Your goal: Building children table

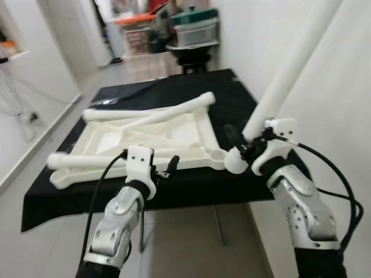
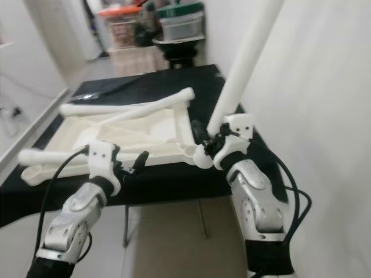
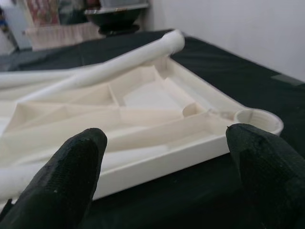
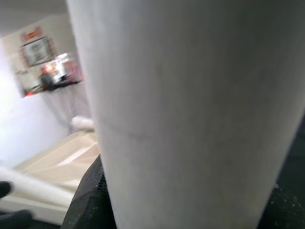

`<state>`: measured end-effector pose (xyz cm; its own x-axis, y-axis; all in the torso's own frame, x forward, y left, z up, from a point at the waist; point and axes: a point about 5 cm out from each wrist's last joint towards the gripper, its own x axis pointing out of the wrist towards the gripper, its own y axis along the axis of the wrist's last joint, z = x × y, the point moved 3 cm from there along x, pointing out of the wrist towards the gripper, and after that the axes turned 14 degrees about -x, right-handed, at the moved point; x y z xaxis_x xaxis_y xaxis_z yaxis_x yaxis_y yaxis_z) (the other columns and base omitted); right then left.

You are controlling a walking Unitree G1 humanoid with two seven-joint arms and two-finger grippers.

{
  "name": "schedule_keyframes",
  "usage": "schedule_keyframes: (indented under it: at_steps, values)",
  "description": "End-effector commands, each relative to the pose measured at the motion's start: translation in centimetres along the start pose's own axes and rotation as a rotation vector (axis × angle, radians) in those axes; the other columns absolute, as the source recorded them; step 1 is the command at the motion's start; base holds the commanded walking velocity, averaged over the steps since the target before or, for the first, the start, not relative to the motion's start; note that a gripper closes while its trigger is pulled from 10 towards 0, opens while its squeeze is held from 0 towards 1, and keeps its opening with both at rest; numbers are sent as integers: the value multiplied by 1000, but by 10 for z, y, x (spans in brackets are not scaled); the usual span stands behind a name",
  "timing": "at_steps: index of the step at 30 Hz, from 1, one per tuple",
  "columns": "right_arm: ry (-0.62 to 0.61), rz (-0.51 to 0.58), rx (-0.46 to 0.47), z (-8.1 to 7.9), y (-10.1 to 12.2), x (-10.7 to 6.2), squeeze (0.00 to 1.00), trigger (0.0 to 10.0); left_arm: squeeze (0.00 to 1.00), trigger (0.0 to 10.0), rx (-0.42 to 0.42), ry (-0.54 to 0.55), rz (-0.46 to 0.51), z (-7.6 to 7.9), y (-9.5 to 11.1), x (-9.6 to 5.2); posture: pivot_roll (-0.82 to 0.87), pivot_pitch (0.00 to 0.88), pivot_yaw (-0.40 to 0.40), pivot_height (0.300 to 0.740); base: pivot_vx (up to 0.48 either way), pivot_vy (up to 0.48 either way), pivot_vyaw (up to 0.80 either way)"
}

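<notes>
White walls and a pale tiled floor [image 1: 52, 231] close in a narrow room, and at the far end stacked storage boxes sit by the doorway: an orange-lidded box [image 1: 136, 32] and, beside it, a clear box with a green lid [image 1: 196, 28]; what they hold is too blurred to tell. A dark round stool or stand [image 1: 191, 57] is below them.

Nearer, a bench draped in black cloth [image 1: 232, 92] carries the children's table top [image 1: 174, 136], lying upside down. It is cream plastic, a shallow tray shape with raised ribs crossing its underside and a round socket [image 3: 257, 119] at the near right corner. One white tubular leg [image 1: 165, 113] lies slanted across the far part of the top, another leg [image 1: 87, 159] lies along its near left edge, and a third lies along the far edge.

The right gripper [image 1: 250, 152] is clamped around a further white leg [image 1: 284, 75], held upright and tilted away to the right, its rounded lower end close above that corner socket; whether it touches the socket I cannot tell. The left gripper [image 1: 168, 167] hovers at the near edge of the table top, its two black fingers [image 3: 71, 171] spread wide and holding nothing.
</notes>
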<state>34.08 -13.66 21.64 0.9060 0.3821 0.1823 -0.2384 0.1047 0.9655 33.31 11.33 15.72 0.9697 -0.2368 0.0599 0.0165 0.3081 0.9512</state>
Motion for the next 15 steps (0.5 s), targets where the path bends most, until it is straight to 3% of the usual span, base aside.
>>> schedule_keyframes:
  at_steps: [1, 5, 8, 15]
  values:
    - [40, 22, -15, -11, 3, 1, 0, 10000, 0, 10000, -13, 21, -23, -9, -5, -3, -117, 0, 52, 740, 0, 0, 0]
    - [66, 16, -24, -16, 2, -1, 0, 10000, 0, 10000, -33, 5, -12, -7, -3, -6, -116, 0, 48, 740, 0, 0, 0]
    - [79, 10, -32, -18, 1, -2, 0, 10000, 0, 10000, -34, -10, -4, -6, -2, -8, -116, 0, 46, 740, 300, 0, -700]
    - [100, 10, -79, -22, 0, -3, 0, 10000, 0, 10000, -36, -17, -4, -5, -2, -10, -117, 0, 45, 740, 326, 0, 0]
